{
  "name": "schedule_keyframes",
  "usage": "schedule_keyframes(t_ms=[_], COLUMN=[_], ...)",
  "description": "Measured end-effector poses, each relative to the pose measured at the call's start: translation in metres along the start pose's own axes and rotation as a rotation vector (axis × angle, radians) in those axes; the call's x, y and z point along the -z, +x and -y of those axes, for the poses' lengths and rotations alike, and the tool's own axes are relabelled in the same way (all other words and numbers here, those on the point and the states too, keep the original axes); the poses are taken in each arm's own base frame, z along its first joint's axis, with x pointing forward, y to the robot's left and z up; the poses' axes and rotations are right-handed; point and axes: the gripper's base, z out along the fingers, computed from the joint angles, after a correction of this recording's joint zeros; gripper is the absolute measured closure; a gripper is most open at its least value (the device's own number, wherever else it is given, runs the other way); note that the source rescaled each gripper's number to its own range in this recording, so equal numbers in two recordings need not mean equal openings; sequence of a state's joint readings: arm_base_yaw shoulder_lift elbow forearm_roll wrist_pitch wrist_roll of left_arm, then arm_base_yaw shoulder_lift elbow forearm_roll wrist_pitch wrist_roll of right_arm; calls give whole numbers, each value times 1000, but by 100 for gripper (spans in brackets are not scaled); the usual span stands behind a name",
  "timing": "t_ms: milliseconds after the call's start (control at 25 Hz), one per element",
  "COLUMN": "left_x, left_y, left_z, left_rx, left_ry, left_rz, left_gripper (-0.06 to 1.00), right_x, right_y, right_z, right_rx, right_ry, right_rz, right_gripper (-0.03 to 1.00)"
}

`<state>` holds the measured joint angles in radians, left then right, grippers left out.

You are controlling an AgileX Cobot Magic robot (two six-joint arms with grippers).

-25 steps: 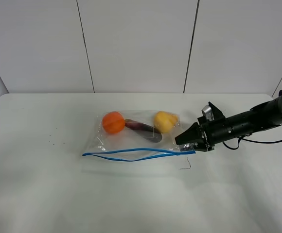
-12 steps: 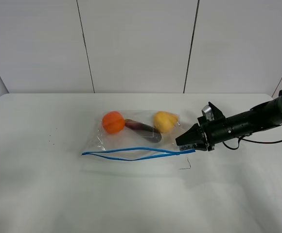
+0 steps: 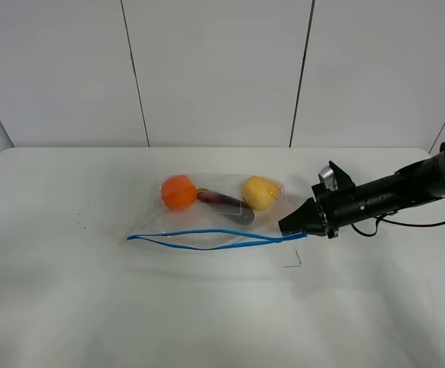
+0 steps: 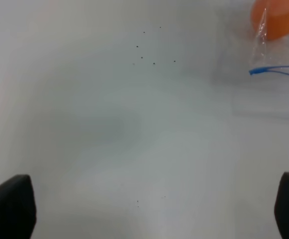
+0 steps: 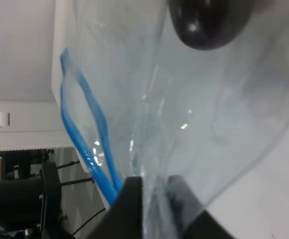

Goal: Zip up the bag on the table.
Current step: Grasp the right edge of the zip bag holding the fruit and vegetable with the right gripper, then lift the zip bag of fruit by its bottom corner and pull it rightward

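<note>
The clear bag lies in the middle of the white table, holding an orange toy, a purple one and a yellow one. Its blue zipper strip runs along the near edge, its two sides slightly apart. My right gripper is shut on the bag's right corner by the zipper end. In the right wrist view the fingers pinch the plastic beside the blue strip. My left gripper is open over bare table, left of the bag's end.
A thin dark bent mark lies on the table just in front of the bag's right corner. Tiny dark specks dot the table at the left. A white panelled wall stands behind the table.
The right gripper has closed tighter on the bag's corner. The two sides of the blue strip are about as far apart and as curved as before, and the strip's left end has shifted a little left.
</note>
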<state>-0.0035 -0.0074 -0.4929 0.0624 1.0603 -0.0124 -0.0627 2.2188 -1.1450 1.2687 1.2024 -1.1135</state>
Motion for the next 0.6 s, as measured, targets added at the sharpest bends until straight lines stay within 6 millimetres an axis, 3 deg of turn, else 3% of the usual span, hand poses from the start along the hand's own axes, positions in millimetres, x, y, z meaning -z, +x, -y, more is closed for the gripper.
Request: schedule_keyframes(t_ms=[80, 600], left_x=[0, 0], left_y=[0, 0], left_z=[0, 0], left_rx=[0, 0], left_ry=[0, 0], left_rz=[0, 0], left_gripper=[-6, -6], right_x=[0, 0], right_y=[0, 0], right_z=[0, 0], right_rx=[0, 1], right_ry=[0, 0], right_rz=[0, 0], right_gripper=[97, 97])
